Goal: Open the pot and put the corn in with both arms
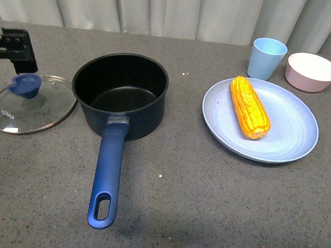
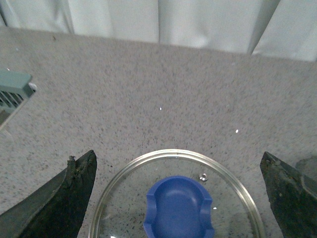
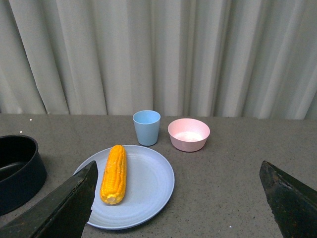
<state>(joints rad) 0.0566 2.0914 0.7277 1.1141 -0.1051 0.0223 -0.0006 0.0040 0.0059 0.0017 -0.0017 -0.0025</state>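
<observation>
Left of the pot (image 1: pixel 120 94), got the glass lid (image 1: pixel 51 105) lying flat on the counter (image 1: pixel 206 202), right up against the pot wall (can't tell about actual contact). Calling the opening half done. Pot open and empty, black inside, long handle pointing toward the camera.

Over the blue lid knob (image 2: pixel 178 208), left gripper (image 2: pixel 174 157) spread wide, holding nothing.

Over on the blue plate (image 1: pixel 294 135), corn (image 1: pixel 250 107) lying flat, well right of the pot, near a blue cup (image 1: pixel 266 57) and pink bowl (image 1: pixel 312 71). Facing it from well back, right gripper (image 3: pixel 178 166), also wide apart and empty. So, whole corn half left to do.

Can't see the right arm in the front view at all, just a black chunk of the left one at the frame edge. Hard to judge the height above the lid too.
</observation>
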